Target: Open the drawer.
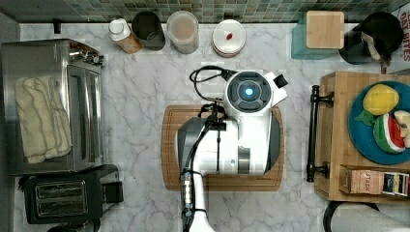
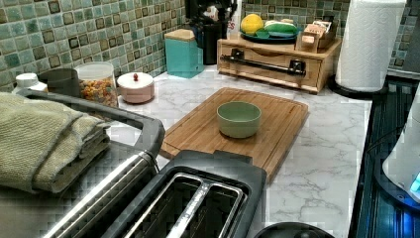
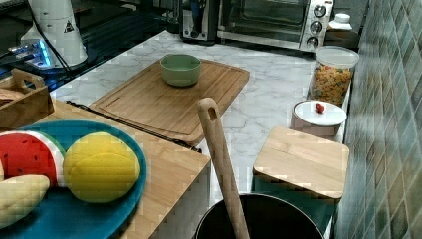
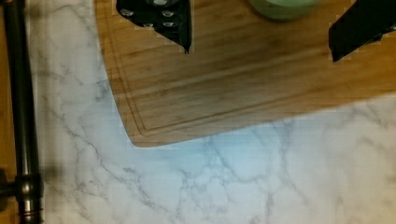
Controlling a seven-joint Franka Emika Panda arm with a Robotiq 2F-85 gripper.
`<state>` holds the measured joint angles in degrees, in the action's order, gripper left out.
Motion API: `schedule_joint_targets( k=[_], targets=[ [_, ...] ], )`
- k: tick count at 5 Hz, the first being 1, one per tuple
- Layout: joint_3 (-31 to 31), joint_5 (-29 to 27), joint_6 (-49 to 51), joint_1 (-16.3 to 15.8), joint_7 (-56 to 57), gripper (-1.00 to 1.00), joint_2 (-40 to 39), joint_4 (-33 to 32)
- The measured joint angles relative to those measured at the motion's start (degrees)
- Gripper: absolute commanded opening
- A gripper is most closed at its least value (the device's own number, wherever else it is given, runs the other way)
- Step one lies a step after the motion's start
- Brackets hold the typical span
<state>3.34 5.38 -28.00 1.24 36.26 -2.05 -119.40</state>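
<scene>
Drawer [image 2: 270, 62]: shut, at the top view's right edge, black bar handle [image 1: 313, 133] facing the cutting board [image 4: 243, 79]. Gripper [image 4: 259, 32]: fingers spread wide over the board, holding nothing (bases cut off by the frame). Green bowl [image 2: 238, 118]: on the board, partly hidden in the wrist view.

Arm [image 1: 241, 140] is reaching out level, wrist pointing straight down. Gripper [image 4: 261, 32] is hanging with both black fingers [image 4: 163, 18] spread wide, holding nothing.
</scene>
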Motion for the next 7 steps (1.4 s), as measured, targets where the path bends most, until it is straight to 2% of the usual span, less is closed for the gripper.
schedule_joint_targets(
  k=[1,2,4,5,7],
  targets=[
    [2.23,0.01,-1.71,0.94,8.73,1.0,-0.37,-1.01],
    [4.19,0.6,-8.03,3.22,11.75,1.0,-1.08,-1.12],
    [6.28,1.92,-12.2,9.64,13.29,1.0,-1.38,-1.68],
    [7.35,3.28,-12.37,11.36,14.88,1.0,-1.53,-1.79],
    [7.45,3.71,-19.02,11.96,21.77,1.0,-3.54,-1.9]
  ],
)
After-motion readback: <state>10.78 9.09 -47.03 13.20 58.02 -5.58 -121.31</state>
